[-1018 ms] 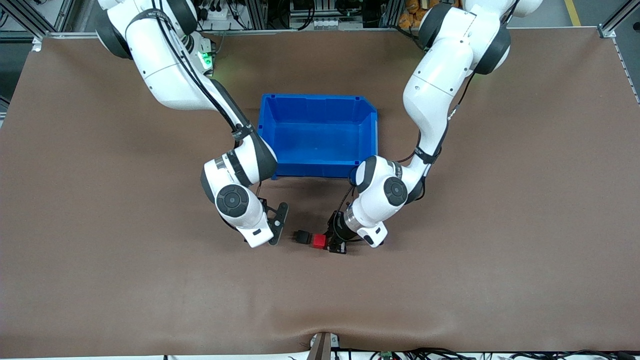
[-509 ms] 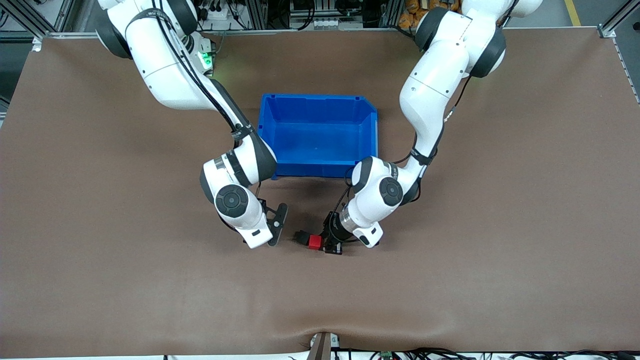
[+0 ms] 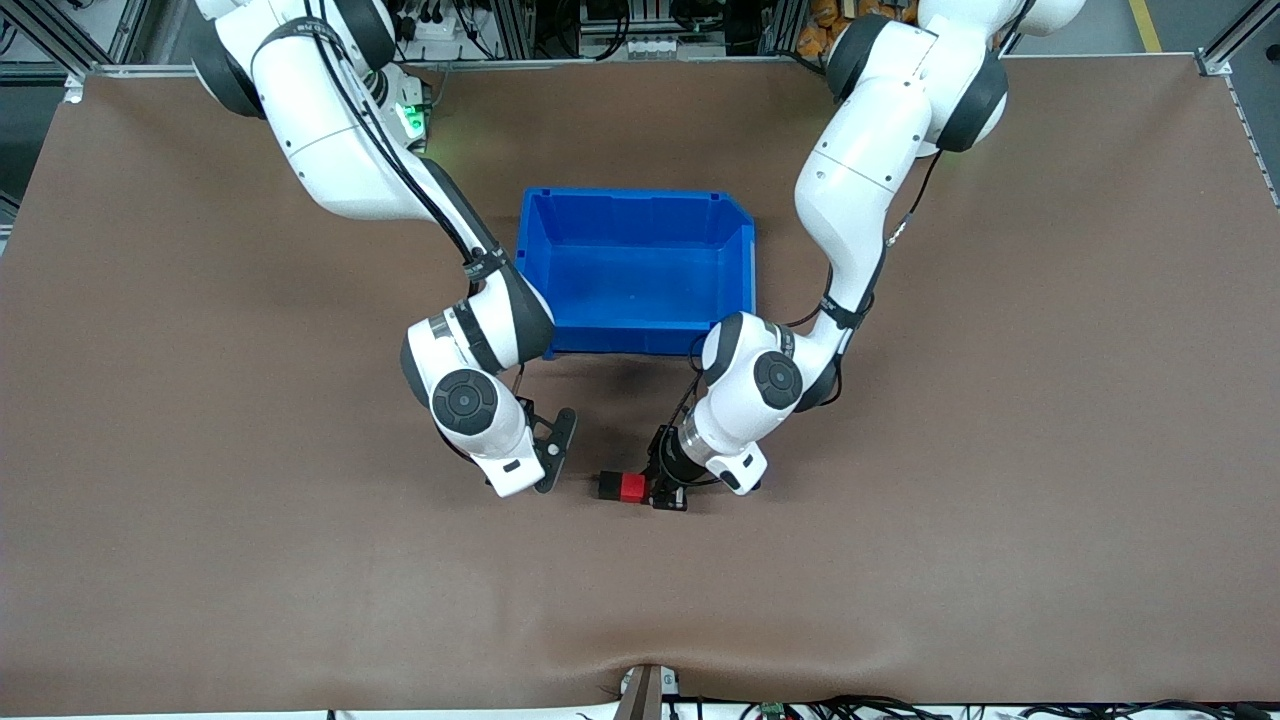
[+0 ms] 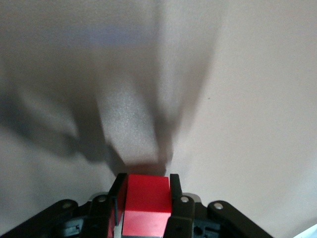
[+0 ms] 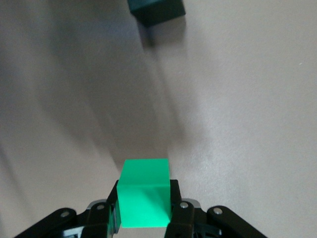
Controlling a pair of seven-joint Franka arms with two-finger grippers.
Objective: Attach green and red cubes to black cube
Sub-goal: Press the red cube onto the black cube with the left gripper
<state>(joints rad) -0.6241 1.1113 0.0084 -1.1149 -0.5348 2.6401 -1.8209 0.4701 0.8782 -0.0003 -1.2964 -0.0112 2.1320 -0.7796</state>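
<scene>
**Two arms, each gripping a cube, near a blue bin**

We see a brown table [image 3: 200, 560] with an open blue bin [image 3: 738, 280] near its middle, between the two arms. We see nothing inside the bin, only its bare blue floor and walls. We find no readable writing, label or brand on the bin, the cubes or the arms.

Nearer to the front camera than the bin, the left gripper [image 3: 655, 487] sits low at the table. Its fingers [image 4: 175, 191] are closed on the red cube [image 3: 632, 487], one finger pressed against each side, as the left wrist view shows. In the front view the red cube is touching the black cube [image 3: 608, 486], which lies on the table just beside it, toward the right arm's end of the table.

The right gripper [image 3: 556, 455] is over the table, near the black cube, on the side toward the right arm's end. Its fingers [image 5: 174, 198] are closed on the green cube [image 5: 145, 191], which we see only in the right wrist view, clamped between them. That same view shows the black cube resting on the table, well apart from the green cube.
</scene>
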